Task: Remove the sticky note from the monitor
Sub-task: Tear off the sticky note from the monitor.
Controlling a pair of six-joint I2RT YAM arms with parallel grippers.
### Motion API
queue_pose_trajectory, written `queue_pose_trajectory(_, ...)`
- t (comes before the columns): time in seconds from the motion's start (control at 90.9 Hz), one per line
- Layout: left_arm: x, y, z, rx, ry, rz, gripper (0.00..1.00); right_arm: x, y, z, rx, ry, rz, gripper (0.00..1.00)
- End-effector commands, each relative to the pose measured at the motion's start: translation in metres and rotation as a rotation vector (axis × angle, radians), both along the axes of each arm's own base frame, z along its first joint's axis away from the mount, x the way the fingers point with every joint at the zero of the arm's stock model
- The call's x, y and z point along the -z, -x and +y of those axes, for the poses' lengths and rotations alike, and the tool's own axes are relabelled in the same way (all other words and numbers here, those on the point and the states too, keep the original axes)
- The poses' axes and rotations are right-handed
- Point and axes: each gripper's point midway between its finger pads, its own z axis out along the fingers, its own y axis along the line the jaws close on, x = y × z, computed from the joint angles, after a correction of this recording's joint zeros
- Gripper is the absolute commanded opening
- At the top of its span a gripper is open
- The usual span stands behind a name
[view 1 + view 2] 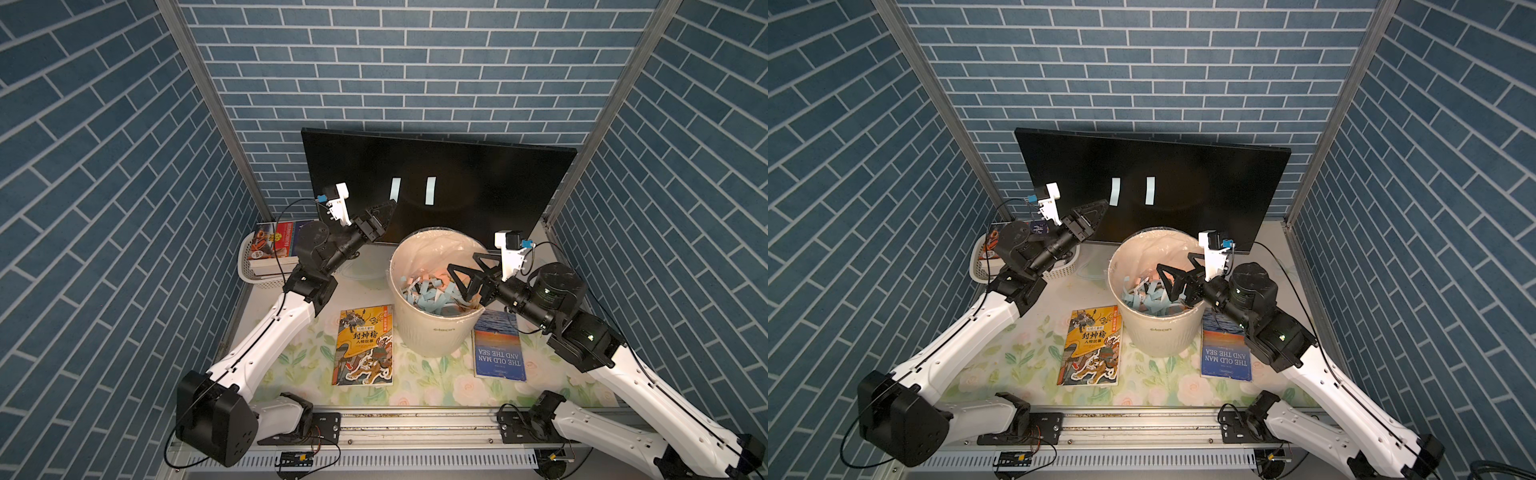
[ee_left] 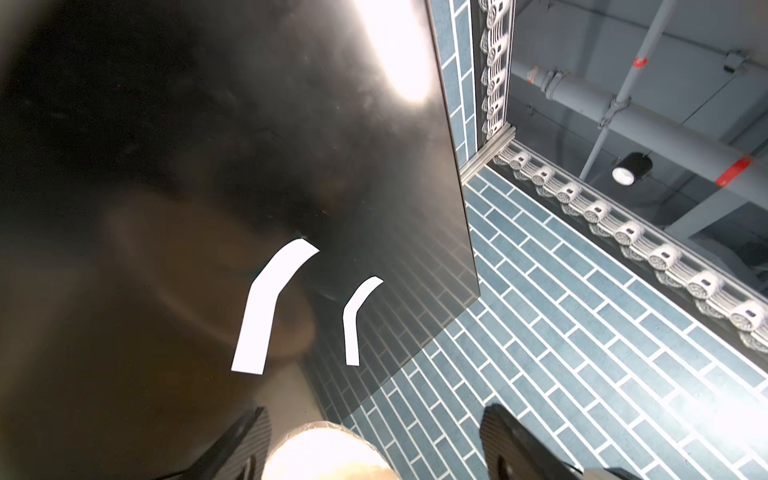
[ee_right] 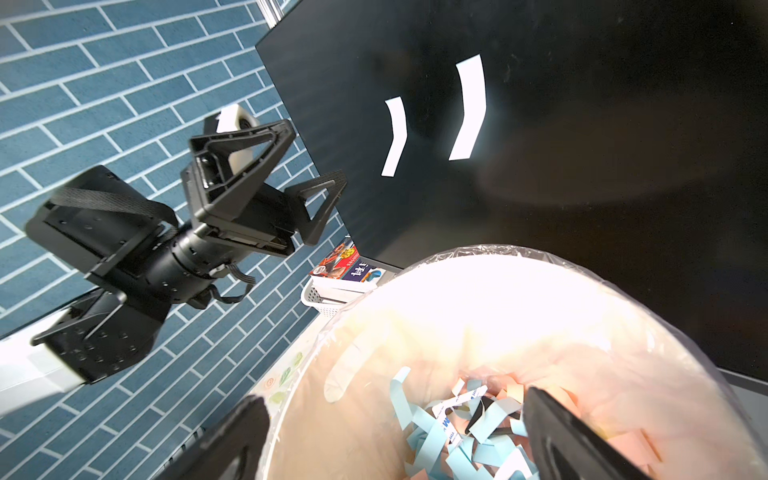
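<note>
left gripper (image 2: 374, 432) wide, empty | nearer sticky note (image 2: 270, 307) on monitor (image 2: 208, 124) just ahead, untouched | right gripper (image 3: 399, 436) wide, empty

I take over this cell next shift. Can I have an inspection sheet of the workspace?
Surface: floral cloth, flat, no spill seen.
Job's things: monitor standing at the back; left sticky note and right sticky note on its screen, side by side.
Clutter: white bin before the monitor, holding paper strips; yellow book and blue book flat beside it; basket of books behind the left arm.
Grippers: left gripper open, empty, by the screen near the left sticky note; right gripper open, empty, over the bin.
Cables: black cable loops free beside the left arm.
Surroundings: blue brick-pattern walls on three sides.
</note>
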Motion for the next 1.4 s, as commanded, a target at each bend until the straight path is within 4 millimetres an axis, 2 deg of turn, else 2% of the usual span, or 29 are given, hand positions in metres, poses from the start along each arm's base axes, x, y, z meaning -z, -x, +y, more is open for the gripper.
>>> queue_pose_trajectory(0.0, -0.005, -0.002, 0.001, 0.034, 0.066, -0.005, 0.85, -0.010, 0.004, -0.002, -0.010, -0.040, -0.034, 1.00)
queue_pose_trajectory(0.264, 0.008, -0.023, -0.008, 0.053, 0.083, 0.037, 0.81, -0.010, 0.012, -0.003, -0.039, -0.066, -0.049, 1.00)
queue_pose_trajectory(0.616, 0.005, -0.048, -0.016, 0.057, 0.105, 0.055, 0.72, -0.014, 0.016, -0.006, -0.042, -0.081, -0.061, 1.00)
queue_pose_trajectory(0.869, 0.006, -0.060, -0.018, 0.061, 0.138, 0.071, 0.61, -0.012, 0.017, -0.009, -0.036, -0.083, -0.065, 1.00)
queue_pose_trajectory(1.133, 0.009, -0.060, -0.015, 0.058, 0.152, 0.075, 0.37, -0.010, 0.017, -0.010, -0.031, -0.082, -0.065, 1.00)
queue_pose_trajectory(1.386, 0.010, -0.057, -0.015, 0.063, 0.143, 0.074, 0.02, -0.010, 0.018, -0.012, -0.027, -0.086, -0.065, 1.00)
